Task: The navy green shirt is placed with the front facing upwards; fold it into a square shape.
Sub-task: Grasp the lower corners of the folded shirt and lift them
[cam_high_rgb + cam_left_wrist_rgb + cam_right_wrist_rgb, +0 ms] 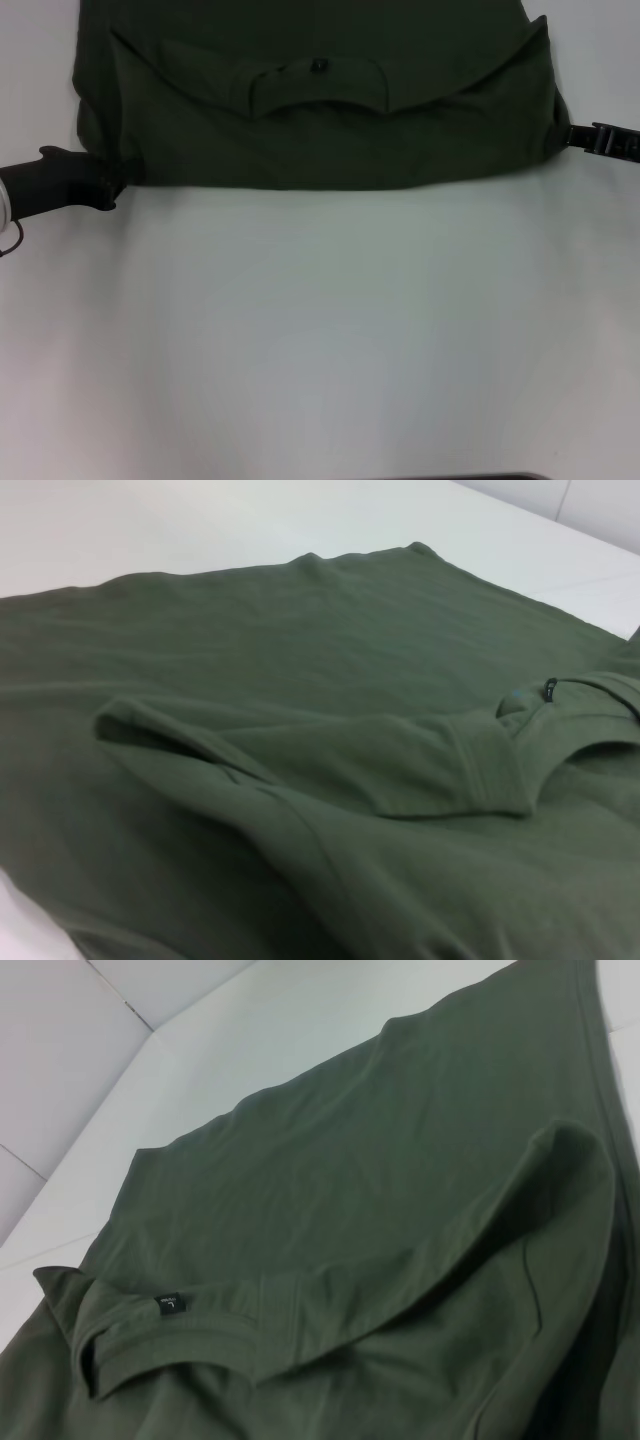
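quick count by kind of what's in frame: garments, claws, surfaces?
Shirts: 1, the navy green shirt, partly folded, collar and tag showing
Claws: 2, the left claw at the shirt's near left corner, the right claw at its right edge
Tables: 1, the white table
Total: 4

Navy green shirt (330, 130) folded; left gripper (112, 185), right gripper (562, 135) at corners.

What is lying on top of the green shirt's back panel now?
Both sleeves and the collar are folded onto the navy green shirt. The front lettering is covered, not visible.
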Controlling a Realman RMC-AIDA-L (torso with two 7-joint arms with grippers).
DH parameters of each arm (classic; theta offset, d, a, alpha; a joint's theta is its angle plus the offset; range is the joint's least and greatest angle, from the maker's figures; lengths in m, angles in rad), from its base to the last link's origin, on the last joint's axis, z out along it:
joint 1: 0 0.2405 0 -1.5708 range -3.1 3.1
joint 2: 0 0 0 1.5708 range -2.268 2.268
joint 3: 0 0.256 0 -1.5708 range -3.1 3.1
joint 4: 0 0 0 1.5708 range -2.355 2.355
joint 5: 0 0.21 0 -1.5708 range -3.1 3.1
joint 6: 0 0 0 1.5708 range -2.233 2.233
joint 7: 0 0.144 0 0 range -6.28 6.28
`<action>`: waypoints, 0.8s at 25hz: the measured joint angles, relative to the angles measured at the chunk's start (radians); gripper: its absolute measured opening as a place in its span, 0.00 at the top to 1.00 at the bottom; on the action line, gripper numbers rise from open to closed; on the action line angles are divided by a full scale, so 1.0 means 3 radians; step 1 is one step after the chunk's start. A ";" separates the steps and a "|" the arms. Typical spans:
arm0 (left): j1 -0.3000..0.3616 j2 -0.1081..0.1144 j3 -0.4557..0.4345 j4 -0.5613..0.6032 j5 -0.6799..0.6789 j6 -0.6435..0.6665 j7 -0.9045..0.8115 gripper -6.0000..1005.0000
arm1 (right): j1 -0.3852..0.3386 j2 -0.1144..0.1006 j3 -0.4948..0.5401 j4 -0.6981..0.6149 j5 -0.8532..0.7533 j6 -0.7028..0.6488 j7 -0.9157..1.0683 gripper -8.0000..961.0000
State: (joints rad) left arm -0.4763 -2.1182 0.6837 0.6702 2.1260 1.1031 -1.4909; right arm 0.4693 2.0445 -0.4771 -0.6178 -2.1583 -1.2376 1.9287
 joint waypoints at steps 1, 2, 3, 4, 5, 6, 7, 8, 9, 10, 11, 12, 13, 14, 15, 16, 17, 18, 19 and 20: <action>-0.0001 0.0000 0.0008 0.0000 0.0000 0.0000 -0.0001 0.97 | 0.0001 0.0000 0.0000 -0.0001 0.0000 0.0000 0.0000 0.97; -0.0003 0.0001 0.0016 0.0000 0.0000 -0.0001 -0.0004 0.97 | 0.0002 0.0000 0.0000 -0.0001 0.0000 0.0000 -0.0001 0.97; -0.0003 0.0004 0.0024 0.0002 0.0000 -0.0001 -0.0009 0.98 | 0.0002 0.0000 0.0000 -0.0001 0.0000 0.0000 -0.0003 0.97; -0.0003 0.0007 0.0028 0.0006 0.0000 -0.0001 -0.0015 0.99 | 0.0002 0.0000 0.0000 -0.0002 0.0000 0.0000 -0.0009 0.97; 0.0000 0.0012 0.0028 0.0019 0.0000 0.0006 -0.0019 0.99 | 0.0003 0.0000 0.0000 -0.0002 0.0000 0.0000 -0.0018 0.97; 0.0007 0.0016 0.0024 0.0032 0.0000 0.0016 -0.0023 0.99 | 0.0001 0.0000 0.0000 -0.0002 0.0000 -0.0009 -0.0033 0.97; 0.0022 0.0021 0.0017 0.0058 0.0000 0.0042 -0.0028 0.99 | -0.0005 0.0000 0.0002 -0.0002 0.0003 -0.0021 -0.0052 0.97; 0.0038 0.0023 0.0014 0.0084 0.0000 0.0069 -0.0032 0.99 | -0.0013 0.0000 0.0003 -0.0002 0.0010 -0.0033 -0.0068 0.97; 0.0054 0.0027 0.0012 0.0105 0.0000 0.0096 -0.0035 0.99 | -0.0028 0.0000 0.0006 -0.0002 0.0024 -0.0049 -0.0090 0.97; 0.0078 0.0038 0.0009 0.0137 0.0000 0.0161 -0.0040 0.99 | -0.0045 0.0000 0.0010 -0.0002 0.0043 -0.0068 -0.0112 0.97; 0.0096 0.0052 0.0007 0.0154 0.0000 0.0212 -0.0043 0.99 | -0.0062 -0.0002 0.0015 -0.0002 0.0061 -0.0086 -0.0133 0.97; 0.0114 0.0070 0.0006 0.0165 0.0000 0.0275 -0.0047 0.99 | -0.0084 -0.0006 0.0024 -0.0001 0.0083 -0.0113 -0.0160 0.97; 0.0127 0.0085 0.0004 0.0173 0.0000 0.0329 -0.0050 0.99 | -0.0104 -0.0010 0.0032 0.0002 0.0101 -0.0143 -0.0189 0.97; 0.0143 0.0099 0.0004 0.0181 0.0000 0.0390 -0.0051 0.99 | -0.0126 -0.0015 0.0036 0.0002 0.0115 -0.0179 -0.0219 0.97; 0.0157 0.0111 0.0003 0.0192 -0.0002 0.0442 -0.0052 0.99 | -0.0144 -0.0017 0.0037 0.0002 0.0122 -0.0214 -0.0241 0.97; 0.0179 0.0124 0.0003 0.0209 -0.0006 0.0501 -0.0053 0.99 | -0.0168 -0.0018 0.0037 0.0002 0.0123 -0.0247 -0.0264 0.97; 0.0197 0.0132 0.0002 0.0223 -0.0011 0.0539 -0.0054 0.99 | -0.0191 -0.0019 0.0037 0.0000 0.0124 -0.0279 -0.0292 0.97; 0.0218 0.0138 0.0000 0.0238 -0.0018 0.0577 -0.0056 0.99 | -0.0230 -0.0018 0.0038 0.0000 0.0125 -0.0331 -0.0346 0.97; 0.0240 0.0141 0.0000 0.0257 -0.0021 0.0618 -0.0057 0.99 | -0.0230 -0.0018 0.0038 0.0000 0.0125 -0.0331 -0.0346 0.97; 0.0262 0.0144 -0.0002 0.0275 -0.0023 0.0657 -0.0058 0.99 | -0.0256 -0.0017 0.0040 -0.0001 0.0125 -0.0375 -0.0387 0.97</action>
State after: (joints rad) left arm -0.3977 -2.0750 0.6831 0.7527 2.1192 1.3001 -1.5083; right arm 0.3926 2.0395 -0.4650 -0.6181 -2.1207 -1.3501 1.8126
